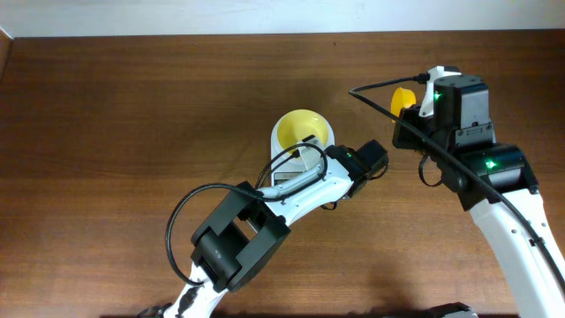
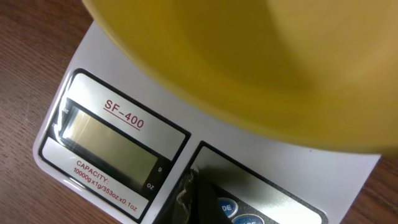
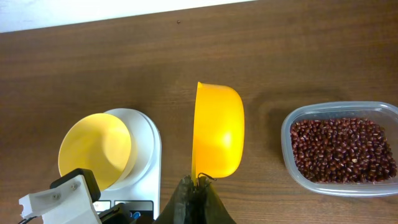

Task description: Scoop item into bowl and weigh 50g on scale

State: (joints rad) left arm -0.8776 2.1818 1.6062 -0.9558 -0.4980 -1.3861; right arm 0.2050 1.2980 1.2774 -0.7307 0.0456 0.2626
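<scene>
**Table** [image 1: 132, 132]: dark wood-grain top that carries everything below.

**Clear plastic container** [image 3: 287, 140]: at 3 o'clock from the scoop and well apart from the scale. Any load has to cross bare table, so a tilt on the way is likely to scatter it.

**Scale** [image 3: 148, 134]: white, at 9 o'clock from the scoop. Its display [image 2: 109, 140] is blank. If it is off or not zeroed with the bowl aboard, the 50 g reading would probably be wrong.

**Bowl** [image 3: 93, 149]: pale yellow, empty, resting on the scale. It appears set about centrally on the platform, though a nudge or a heavy pour could tip it.

**Scoop** [image 3: 217, 127]: yellow, empty, turned on edge with its hollow facing 9 o'clock. The right gripper [image 3: 196, 202] is clamped on it at 6 o'clock. Held at this angle it would shed whatever it carries.

**Left gripper** [image 2: 194, 200]: its fingers read as one dark mass with no gap, closed on nothing. It is just beside the blue buttons [image 2: 226, 207]. A hard press could slide the scale or jolt the bowl.

**Red beans** [image 3: 342, 149]: all of them lie in the container and none are in the bowl. They are tiny and loose, so overshooting 50 g is easy.

**Writing** (scale face, red print): "SF-400"; "CAPACITY: 10000g x 1g/353oz x 0.1oz". At the display's 3 o'clock edge are small "g" and "oz". The button lettering is only partly legible.
</scene>
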